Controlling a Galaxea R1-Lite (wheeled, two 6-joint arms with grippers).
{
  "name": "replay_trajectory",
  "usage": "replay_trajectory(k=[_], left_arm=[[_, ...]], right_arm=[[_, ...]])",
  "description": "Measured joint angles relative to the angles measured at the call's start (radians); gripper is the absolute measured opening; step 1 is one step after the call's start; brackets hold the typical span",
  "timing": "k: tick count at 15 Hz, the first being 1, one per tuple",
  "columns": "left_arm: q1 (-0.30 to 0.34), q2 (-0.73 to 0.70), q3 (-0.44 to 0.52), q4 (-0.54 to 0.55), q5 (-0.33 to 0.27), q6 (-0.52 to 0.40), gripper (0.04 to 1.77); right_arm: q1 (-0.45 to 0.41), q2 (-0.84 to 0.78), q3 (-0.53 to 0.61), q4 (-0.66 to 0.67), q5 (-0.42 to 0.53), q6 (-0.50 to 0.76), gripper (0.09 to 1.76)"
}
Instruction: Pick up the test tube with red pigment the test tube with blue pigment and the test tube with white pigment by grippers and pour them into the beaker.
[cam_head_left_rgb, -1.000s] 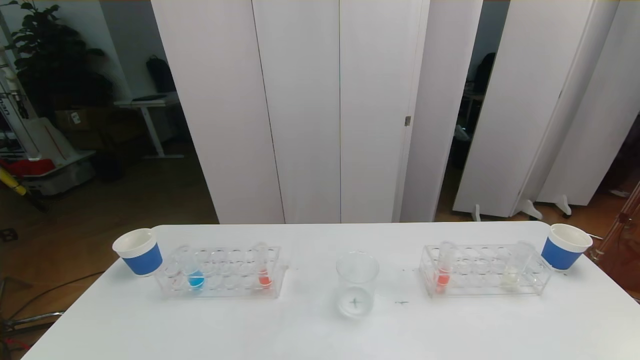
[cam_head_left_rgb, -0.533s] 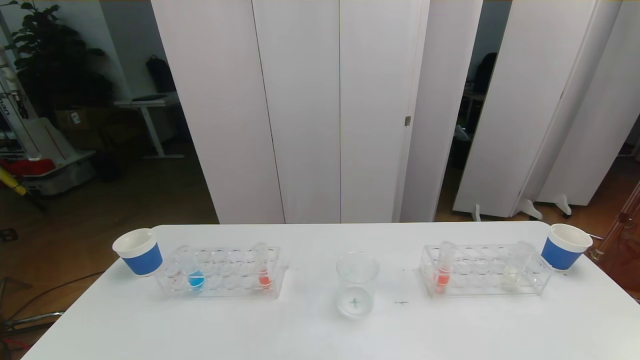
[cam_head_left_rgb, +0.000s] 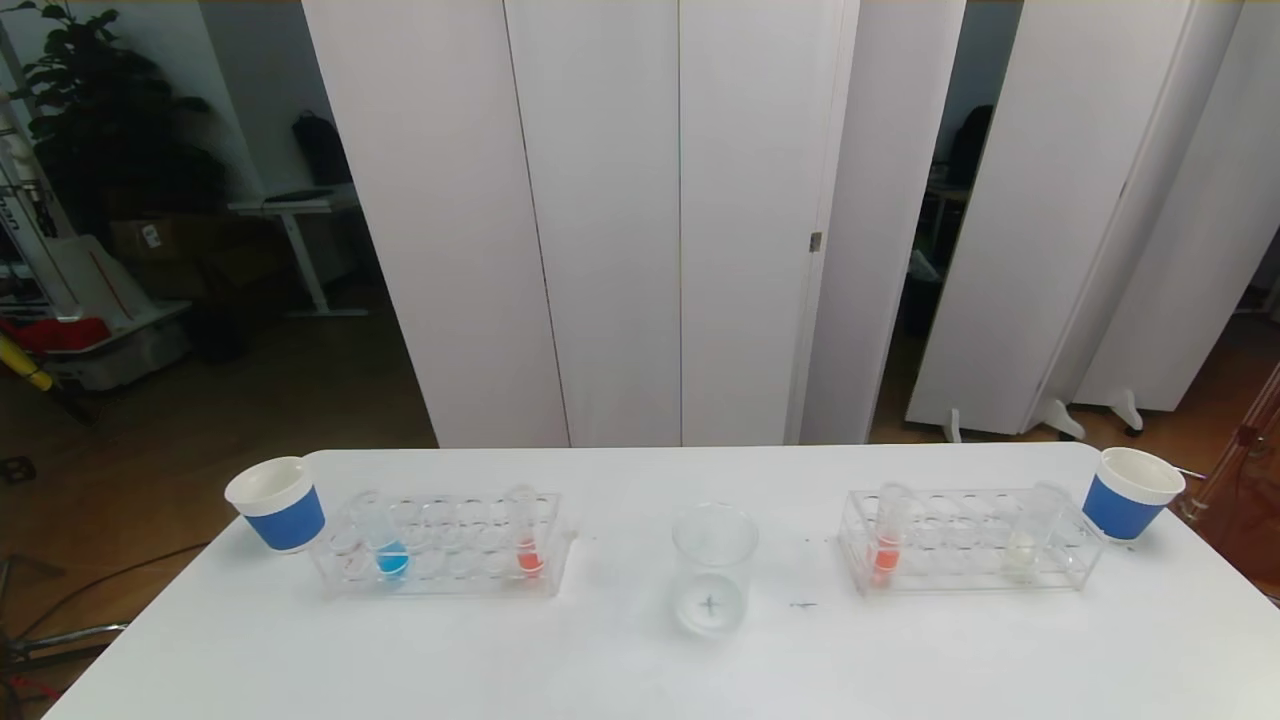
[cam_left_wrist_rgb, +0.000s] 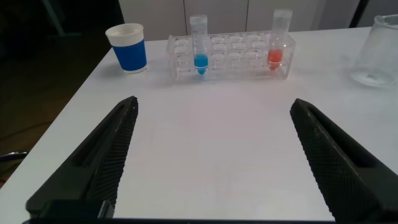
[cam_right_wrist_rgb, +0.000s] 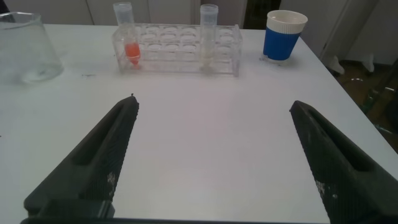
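Clear cylindrical beaker (cam_head_left_rgb: 713, 568), flared rim

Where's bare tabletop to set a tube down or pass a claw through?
Free: the whole near strip in front of both racks, and the gaps between the beaker and left rack and between the beaker and right rack. Crowded: the far corners, where each cup sits against its rack's outer end.

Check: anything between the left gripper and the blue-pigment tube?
Nothing. In the left wrist view only bare white table lies between the open left gripper and the test tube with blue pigment, upright in its clear rack.
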Motion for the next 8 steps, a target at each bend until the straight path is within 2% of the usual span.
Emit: replay_trajectory(k=[8], left_arm=[[0.0, 0.0, 0.0, 0.0, 0.0, 0.0, 1.75]], right_arm=[[0.0, 0.0, 0.0, 0.001, 0.0, 0.0, 1.75]])
